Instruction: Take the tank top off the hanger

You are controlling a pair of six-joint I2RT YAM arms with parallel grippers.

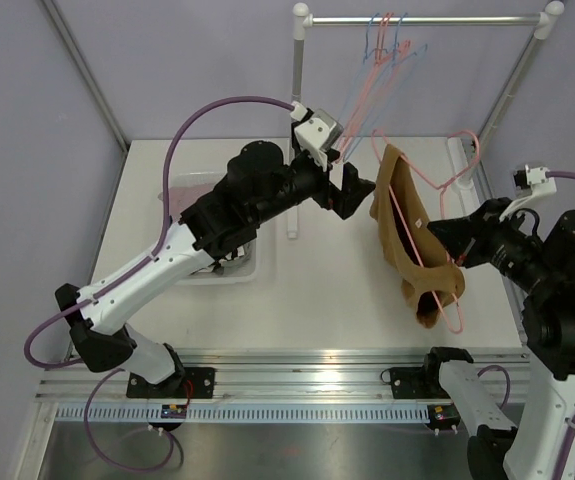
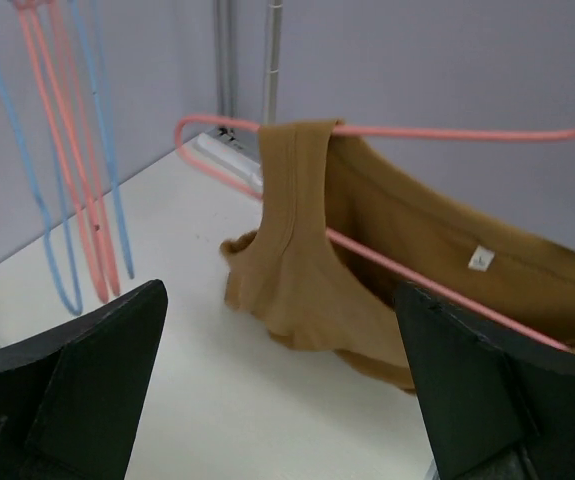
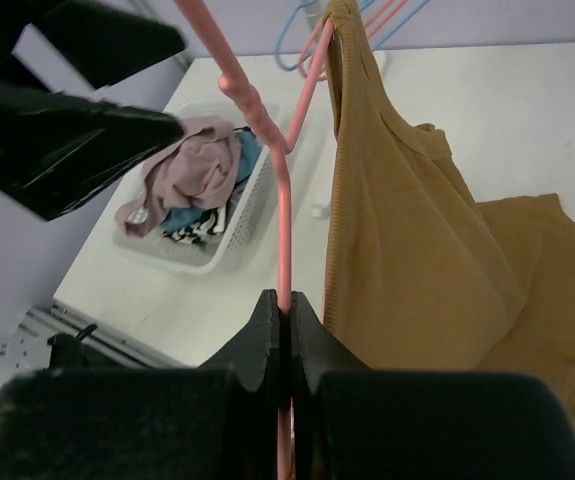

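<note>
A tan tank top (image 1: 404, 232) hangs on a pink hanger (image 1: 445, 182) held tilted above the table's right side. My right gripper (image 1: 441, 240) is shut on the hanger's wire; in the right wrist view the jaws (image 3: 285, 308) pinch the pink wire (image 3: 281, 200), with the tank top (image 3: 407, 240) draped just to the right. My left gripper (image 1: 359, 192) is open and empty, just left of the top's strap. In the left wrist view its fingers (image 2: 97, 370) stand wide apart, facing the strap (image 2: 292, 220) looped over the hanger (image 2: 447, 132).
A white basket (image 1: 229, 270) with several clothes sits at the left, also in the right wrist view (image 3: 247, 215). A clothes rail (image 1: 427, 20) at the back carries spare pink and blue hangers (image 1: 387, 45), seen in the left wrist view (image 2: 67, 160).
</note>
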